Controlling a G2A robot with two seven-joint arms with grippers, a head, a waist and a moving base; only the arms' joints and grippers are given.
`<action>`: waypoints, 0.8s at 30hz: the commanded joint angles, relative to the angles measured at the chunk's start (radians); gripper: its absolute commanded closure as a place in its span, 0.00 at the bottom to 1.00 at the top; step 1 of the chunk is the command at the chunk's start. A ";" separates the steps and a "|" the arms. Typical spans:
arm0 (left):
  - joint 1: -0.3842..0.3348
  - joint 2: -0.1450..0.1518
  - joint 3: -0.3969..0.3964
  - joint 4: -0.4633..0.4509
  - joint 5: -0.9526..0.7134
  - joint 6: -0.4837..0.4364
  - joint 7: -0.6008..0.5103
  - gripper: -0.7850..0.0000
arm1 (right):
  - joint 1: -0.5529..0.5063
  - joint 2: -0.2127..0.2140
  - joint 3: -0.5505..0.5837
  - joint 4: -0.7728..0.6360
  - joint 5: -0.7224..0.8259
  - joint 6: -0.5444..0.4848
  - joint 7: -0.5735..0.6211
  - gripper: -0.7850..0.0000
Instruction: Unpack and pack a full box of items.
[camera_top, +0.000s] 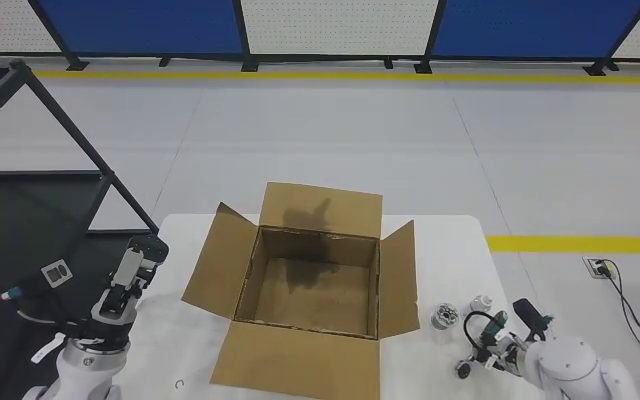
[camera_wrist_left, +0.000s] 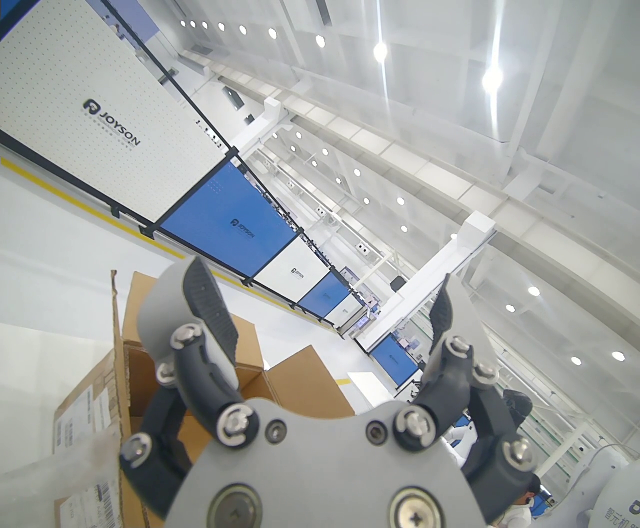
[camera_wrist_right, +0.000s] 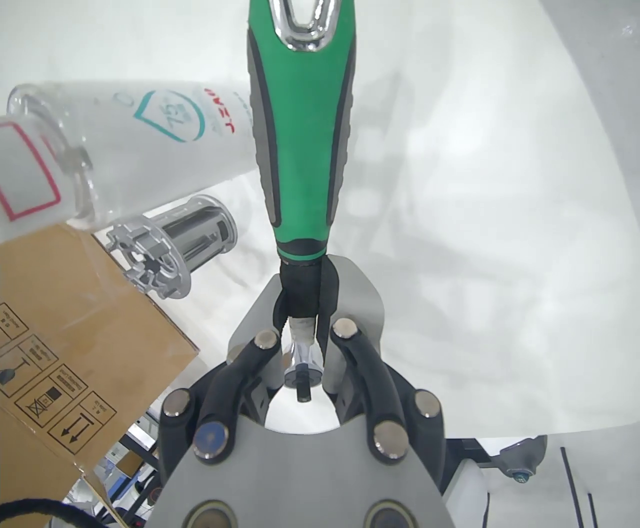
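brown cardboard box (camera_top: 310, 290) sits in the middle of a white tabletop (camera_top: 450, 240), open at the top, all four flaps spread outward and its brown inner floor in view from above. at the tabletop's left edge, just beside the box's left flap, the left gripper (camera_top: 138, 265) is raised off the surface; its own wrist camera shows the left gripper (camera_wrist_left: 320, 280) aimed upward toward a bright ceiling, its two ribbed fingers (camera_wrist_left: 207, 305) spread wide apart with nothing between them, and a box flap close behind. to the right of the box, near the tabletop's front right corner, the right gripper (camera_top: 480, 345) holds a green-handled tool (camera_top: 497, 320). in the right wrist view the right gripper (camera_wrist_right: 302, 305) has its fingers (camera_wrist_right: 327, 295) closed tight on the tool's black neck, just below the green and grey grip of the green-handled tool (camera_wrist_right: 300, 125), which points away from the wrist over the white surface. between this gripper and the box's right flap stand two small things close together: a silver metal cylinder (camera_top: 444, 317) with a notched flange, also shown as the metal cylinder (camera_wrist_right: 175, 250), and a white bottle (camera_top: 481, 303) with teal and red print, the white bottle (camera_wrist_right: 140, 135). blue and white partition panels (camera_top: 330, 25) line the far side of the floor.
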 joint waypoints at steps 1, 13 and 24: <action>0.000 0.000 0.000 0.000 0.000 0.000 0.000 0.00 | -0.001 0.003 0.001 0.006 0.011 0.011 -0.011 1.00; 0.000 0.000 0.000 0.000 0.000 0.000 0.000 0.00 | 0.018 0.025 -0.046 0.058 0.042 0.089 -0.088 1.00; 0.000 0.000 0.000 0.000 0.000 0.000 0.000 0.00 | 0.027 0.055 -0.077 0.079 0.088 0.119 -0.119 0.78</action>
